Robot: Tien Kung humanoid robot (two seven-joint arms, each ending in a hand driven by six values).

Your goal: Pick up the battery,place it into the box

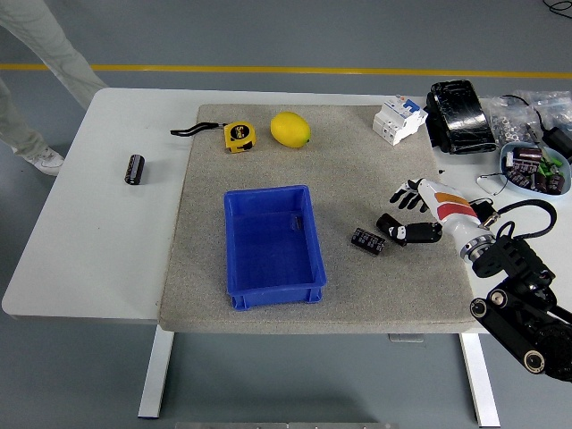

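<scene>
A black cylindrical battery (367, 239) lies on its side on the grey mat (340, 170), just right of the blue box (271, 243), which holds nothing. My right hand (399, 211) hovers immediately right of this battery, fingers (407, 191) spread and holding nothing. Its thumb reaches to a second black battery on the mat. A third black battery (134, 168) rests on the bare white table (89, 250) far to the left.
A yellow tape measure (237, 136) and a lemon (290, 130) sit at the mat's back. A white breaker (399, 119), a black pack (459, 116) and a bowl of parts (534, 168) crowd the right rear. A person's legs (36, 63) stand at the far left.
</scene>
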